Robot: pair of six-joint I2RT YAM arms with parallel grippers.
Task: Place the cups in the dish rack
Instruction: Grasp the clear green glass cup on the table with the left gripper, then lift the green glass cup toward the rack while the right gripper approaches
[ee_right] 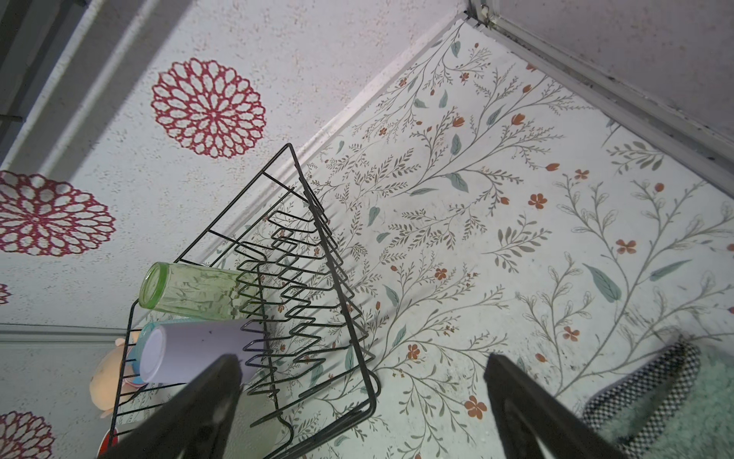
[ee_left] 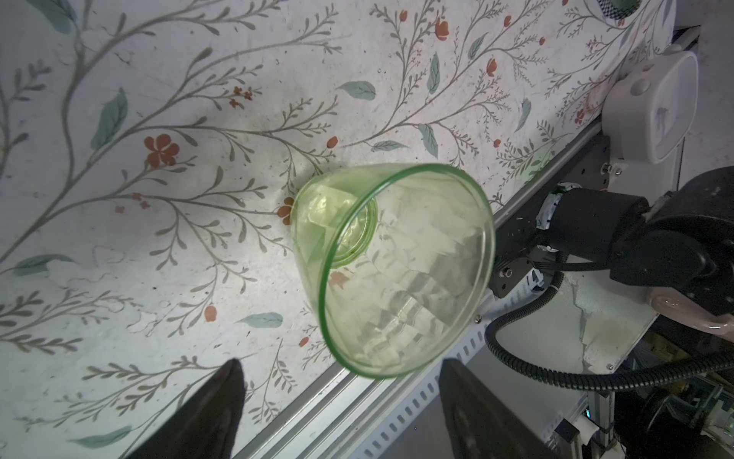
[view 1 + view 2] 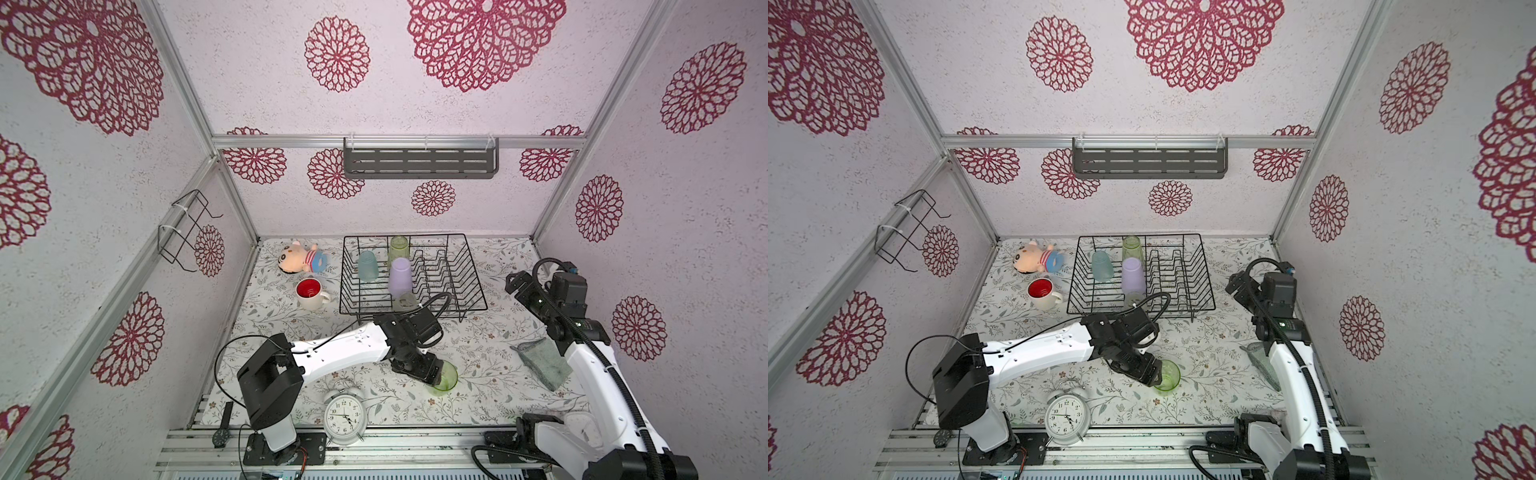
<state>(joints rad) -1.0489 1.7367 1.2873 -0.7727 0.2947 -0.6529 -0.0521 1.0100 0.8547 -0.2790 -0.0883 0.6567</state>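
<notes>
Nearest the lens in the left wrist view are the left gripper's (image 2: 340, 362) two dark fingers (image 2: 222, 401), spread wide with nothing between them. The loose green tumbler (image 2: 393, 270) stands mouth up on the floral surface (image 2: 159, 258) just beyond their tips, near the front edge and well apart from the dish rack (image 3: 442, 272). It is thin, glossy, translucent plastic, faceted and flaring from a small base to a broad rim. That shape would likely skid or tip if one finger met the wall first, or squirt out of a pinch on the slope, and the alarm clock (image 3: 344, 417) is near enough to be struck. The rack is bare black wire with zigzag prongs. A light-blue cup (image 3: 368, 266), a matte lilac tumbler (image 3: 400, 276) and a rear green tumbler (image 3: 399, 248) crowd its left half, so a careless placement could knock them over — and the left arm's cable loop, hanging by the front rim, might snag. The white mug (image 3: 311, 294), glazed red inside, waits on the surface left of the rack. The right gripper (image 1: 361, 357) hovers empty and splayed beside the rack's right end.
</notes>
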